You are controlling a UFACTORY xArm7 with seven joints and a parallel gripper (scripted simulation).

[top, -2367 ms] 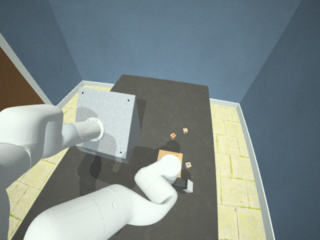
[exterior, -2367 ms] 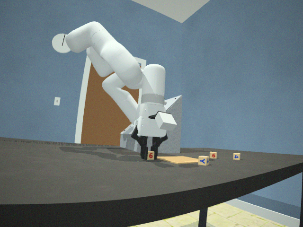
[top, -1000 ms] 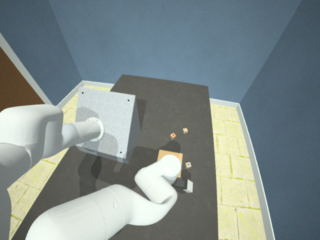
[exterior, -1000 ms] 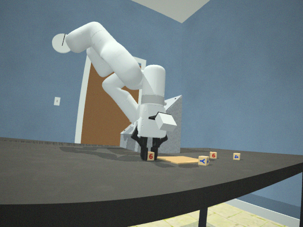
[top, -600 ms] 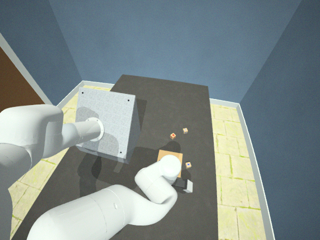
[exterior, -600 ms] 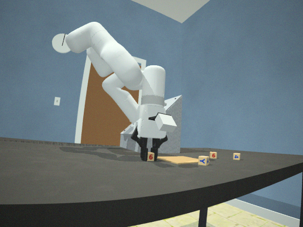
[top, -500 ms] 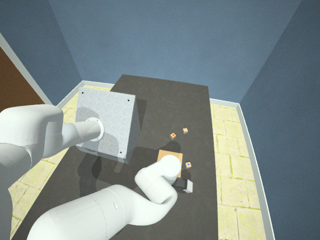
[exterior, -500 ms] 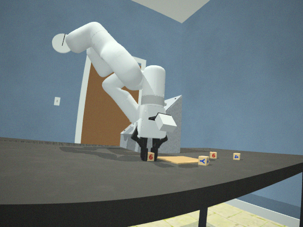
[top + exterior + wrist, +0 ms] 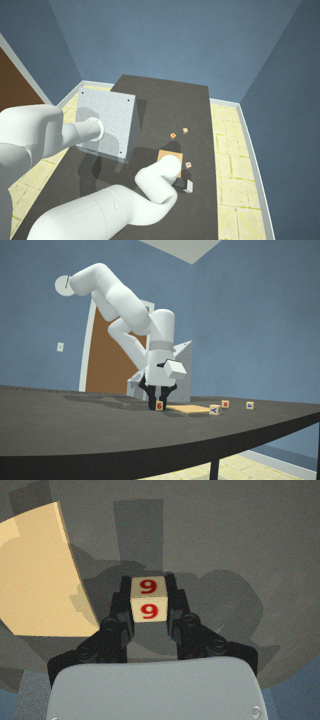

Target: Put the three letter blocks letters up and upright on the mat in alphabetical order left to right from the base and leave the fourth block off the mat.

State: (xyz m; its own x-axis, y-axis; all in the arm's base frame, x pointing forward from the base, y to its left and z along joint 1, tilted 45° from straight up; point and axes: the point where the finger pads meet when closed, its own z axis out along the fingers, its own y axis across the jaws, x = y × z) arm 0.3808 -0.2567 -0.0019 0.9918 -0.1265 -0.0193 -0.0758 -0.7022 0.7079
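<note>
My gripper (image 9: 158, 405) (image 9: 148, 588) is shut on a wooden block (image 9: 159, 405) (image 9: 149, 611) with a red 9 or 6 on top and on one side. It is upright, just off the tan mat (image 9: 163, 152) (image 9: 188, 409) (image 9: 40, 580); whether it touches the table I cannot tell. The arm hides it in the top view. A block (image 9: 188, 164) (image 9: 214, 409) with a blue mark like an X on top stands beside the mat. A block (image 9: 172, 135) (image 9: 225, 404) with a red mark on top and one (image 9: 185, 130) (image 9: 249, 405) with a faint top mark stand farther off.
The dark table (image 9: 196, 206) (image 9: 103, 431) carries all of this. The robot's grey pedestal (image 9: 111, 121) (image 9: 184, 371) stands behind the mat. The arm covers part of the mat in the top view. The table's edge runs beyond the three loose blocks.
</note>
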